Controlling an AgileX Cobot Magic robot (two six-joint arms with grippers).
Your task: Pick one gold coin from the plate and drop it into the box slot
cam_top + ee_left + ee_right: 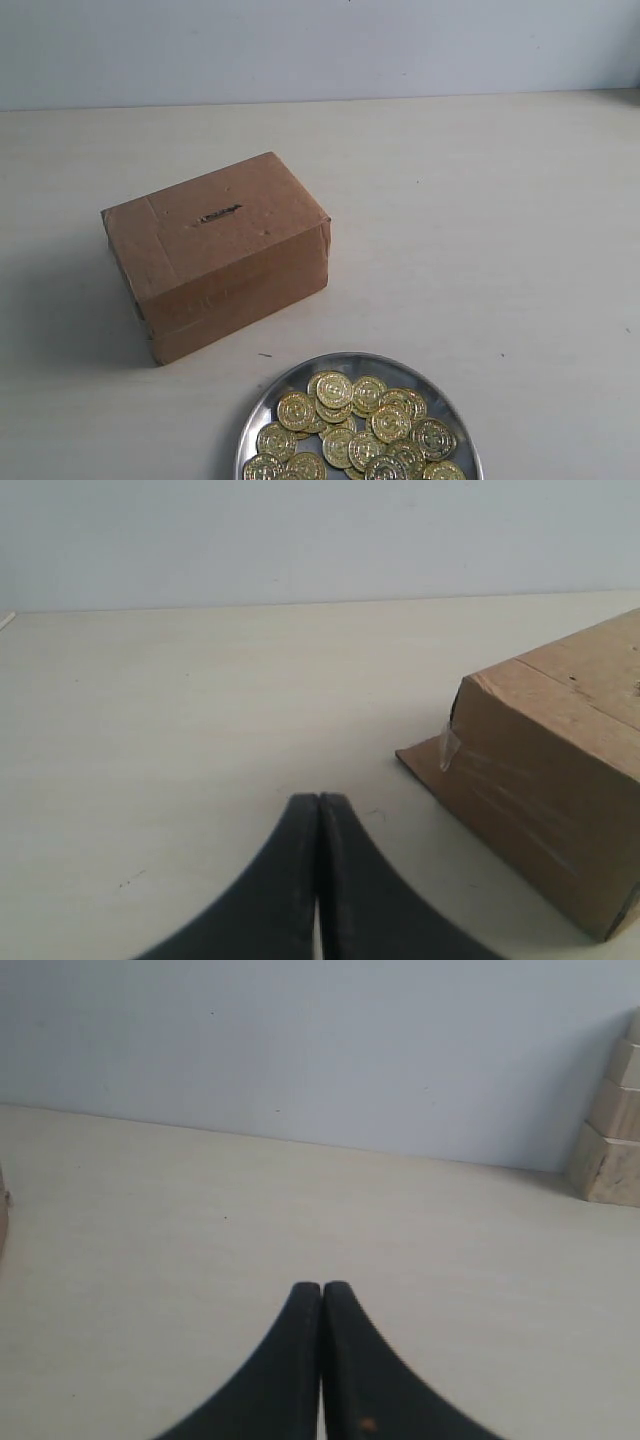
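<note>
I am at the very first step: no coin is picked yet. My left gripper (318, 802) and my right gripper (321, 1287) are both closed, jaws pressed together, holding nothing. The left one is well away from the box (215, 255). The gold coins (350, 425) lie heaped on the plate (275, 395), near the box, whose slot (219, 214) is on its top face. I judge the next move needs 1 gripper to open, descend over the plate and pinch only 1 coin at the heap's edge.
</note>
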